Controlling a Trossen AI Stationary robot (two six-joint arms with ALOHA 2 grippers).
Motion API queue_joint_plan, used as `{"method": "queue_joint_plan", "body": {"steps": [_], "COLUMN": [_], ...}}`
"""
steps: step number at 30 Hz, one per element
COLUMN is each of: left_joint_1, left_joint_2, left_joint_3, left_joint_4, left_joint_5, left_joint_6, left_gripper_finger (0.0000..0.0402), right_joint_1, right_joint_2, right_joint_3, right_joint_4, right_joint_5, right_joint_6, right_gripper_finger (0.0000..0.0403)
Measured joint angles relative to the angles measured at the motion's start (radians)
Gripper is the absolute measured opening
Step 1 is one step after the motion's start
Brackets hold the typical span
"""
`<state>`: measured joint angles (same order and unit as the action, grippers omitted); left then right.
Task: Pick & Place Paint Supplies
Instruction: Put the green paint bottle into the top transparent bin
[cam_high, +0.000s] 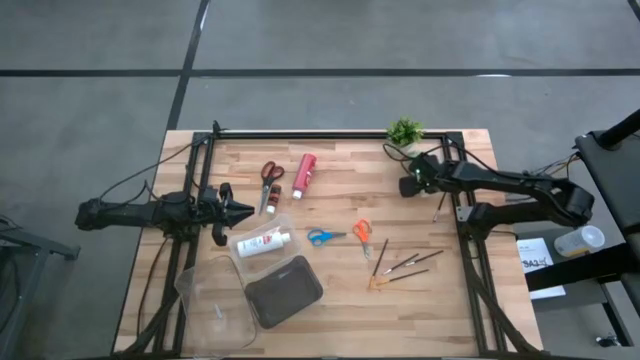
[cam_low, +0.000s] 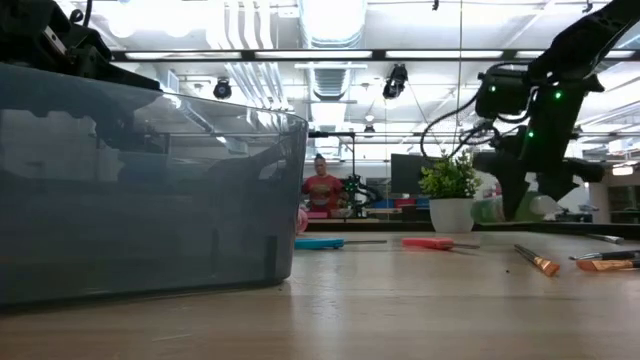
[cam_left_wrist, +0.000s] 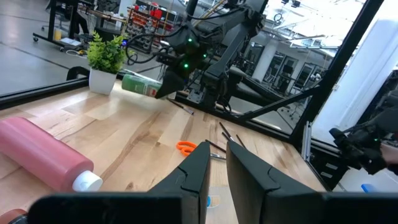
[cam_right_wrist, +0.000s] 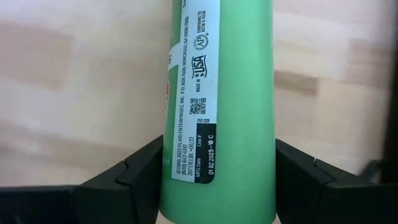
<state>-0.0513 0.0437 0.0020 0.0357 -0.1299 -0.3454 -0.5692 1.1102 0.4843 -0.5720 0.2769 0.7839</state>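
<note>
My right gripper (cam_high: 408, 182) hangs over the table's far right part beside the small potted plant (cam_high: 404, 131), shut on the green paint tube (cam_left_wrist: 140, 84). The red tube (cam_high: 304, 173) and the red-handled scissors (cam_high: 270, 180) lie at the far middle. The white tube (cam_high: 265, 243) lies in a clear box. Blue scissors (cam_high: 323, 237), orange scissors (cam_high: 362, 232) and a few brushes (cam_high: 405, 264) lie on the wood. My left gripper (cam_high: 243, 210) waits at the left, shut on nothing, pointing level toward the table's right. My right gripper pinches the green tube's round body (cam_right_wrist: 217, 143) between its two fingers (cam_right_wrist: 134, 180), one on each side, near one end of the tube. The fingers slant down from above and lie across the tube. The tube is lifted clear of the table, roughly level.
A dark grey case (cam_high: 283, 290) and a large clear box (cam_high: 215, 300) stand at the near left, the box filling the low view's left. Metal frame rails (cam_high: 330, 133) run along the table's far edge and sides. A person shows far off in the room.
</note>
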Motion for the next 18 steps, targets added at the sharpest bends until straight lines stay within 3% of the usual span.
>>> {"method": "queue_joint_plan", "body": {"steps": [8, 18], "left_joint_1": [0.0, 0.0], "left_joint_2": [0.0, 0.0], "left_joint_3": [0.0, 0.0], "left_joint_4": [0.0, 0.0], "left_joint_5": [0.0, 0.0], "left_joint_6": [0.0, 0.0], "left_gripper_finger": [0.0062, 0.0062], "right_joint_1": [0.159, 0.396], "right_joint_2": [-0.086, -0.148], "right_joint_3": [0.0, 0.001], "right_joint_4": [0.066, 0.409], "right_joint_5": [-0.08, -0.241], "right_joint_6": [-0.041, -0.231], "right_gripper_finger": [0.0228, 0.0228]}}
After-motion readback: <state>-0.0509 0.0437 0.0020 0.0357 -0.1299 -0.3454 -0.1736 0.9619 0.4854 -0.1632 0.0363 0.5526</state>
